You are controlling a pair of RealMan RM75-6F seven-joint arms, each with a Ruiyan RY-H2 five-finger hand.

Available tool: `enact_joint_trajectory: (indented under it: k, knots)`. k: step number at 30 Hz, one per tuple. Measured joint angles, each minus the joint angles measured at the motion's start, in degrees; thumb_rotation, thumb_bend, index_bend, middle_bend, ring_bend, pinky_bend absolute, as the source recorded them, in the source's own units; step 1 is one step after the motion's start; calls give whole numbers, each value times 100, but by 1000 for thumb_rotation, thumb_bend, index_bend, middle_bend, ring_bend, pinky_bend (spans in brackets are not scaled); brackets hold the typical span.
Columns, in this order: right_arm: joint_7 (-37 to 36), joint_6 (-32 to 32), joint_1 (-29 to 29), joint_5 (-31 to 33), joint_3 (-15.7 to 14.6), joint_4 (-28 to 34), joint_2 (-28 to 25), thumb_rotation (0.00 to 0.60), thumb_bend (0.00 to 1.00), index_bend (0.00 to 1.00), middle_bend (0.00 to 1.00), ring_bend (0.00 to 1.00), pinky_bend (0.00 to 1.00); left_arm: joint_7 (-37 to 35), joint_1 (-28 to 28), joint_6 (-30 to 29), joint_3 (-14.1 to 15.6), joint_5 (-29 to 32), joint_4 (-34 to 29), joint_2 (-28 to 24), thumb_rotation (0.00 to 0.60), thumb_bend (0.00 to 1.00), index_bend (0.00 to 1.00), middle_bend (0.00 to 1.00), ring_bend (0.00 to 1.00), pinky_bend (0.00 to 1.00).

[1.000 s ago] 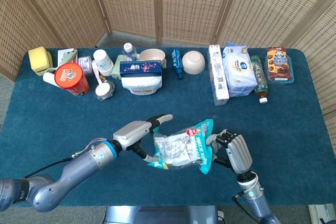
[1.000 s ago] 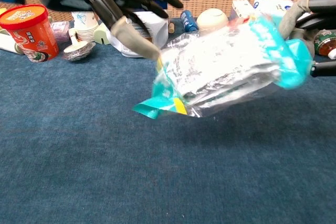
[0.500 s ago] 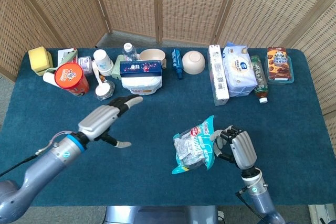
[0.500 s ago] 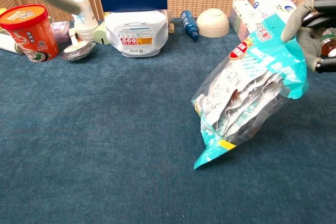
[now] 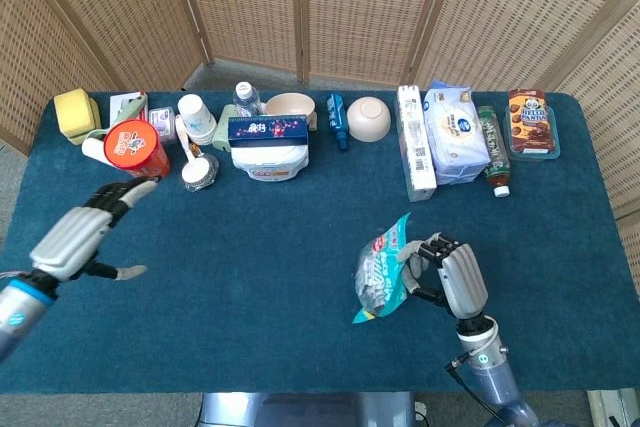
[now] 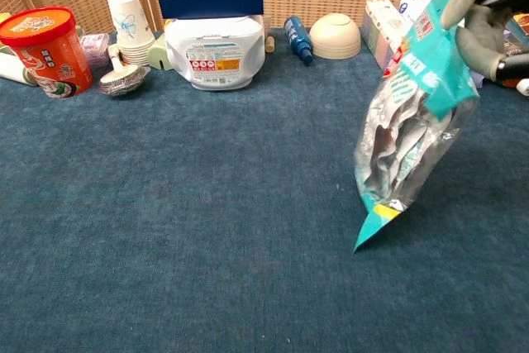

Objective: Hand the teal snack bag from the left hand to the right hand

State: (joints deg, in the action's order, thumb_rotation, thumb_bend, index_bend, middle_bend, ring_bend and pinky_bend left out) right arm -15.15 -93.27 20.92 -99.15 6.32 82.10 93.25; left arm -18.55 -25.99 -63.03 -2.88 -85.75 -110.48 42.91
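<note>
The teal snack bag (image 5: 382, 277) hangs from my right hand (image 5: 451, 277), which grips its top edge at the front right of the table. In the chest view the teal snack bag (image 6: 409, 113) dangles nearly upright, its lower corner just above the blue cloth, and only the fingers (image 6: 479, 14) of that hand show at the upper right. My left hand (image 5: 82, 235) floats far off at the front left, fingers spread and holding nothing; the chest view does not show it.
Along the table's far side stand a red tub (image 5: 136, 150), paper cups (image 5: 197, 119), a white container with a dark blue box on top (image 5: 268, 143), a beige bowl (image 5: 367, 118), a wipes pack (image 5: 455, 133), a bottle (image 5: 494, 151) and a cookie box (image 5: 530, 122).
My left hand let go of the bag and drew back far to the left. The bag swung from lying sideways between both hands to hanging upright from my right hand, which rose slightly.
</note>
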Motion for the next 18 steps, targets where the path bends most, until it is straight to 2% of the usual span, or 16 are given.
enact_joint_trajectory:
  k: [9, 18]
  knots:
    - [367, 194, 108, 57, 143, 835, -215, 600, 1000, 859, 815, 724, 602, 33, 929, -1295, 379, -440, 807, 491, 600, 10, 0, 0, 0, 0]
    - [1141, 530, 313, 129, 415, 1732, -476, 600, 1000, 859, 815, 724, 602, -61, 1355, -1773, 573, -643, 1258, 912, 600, 9, 0, 0, 0, 0]
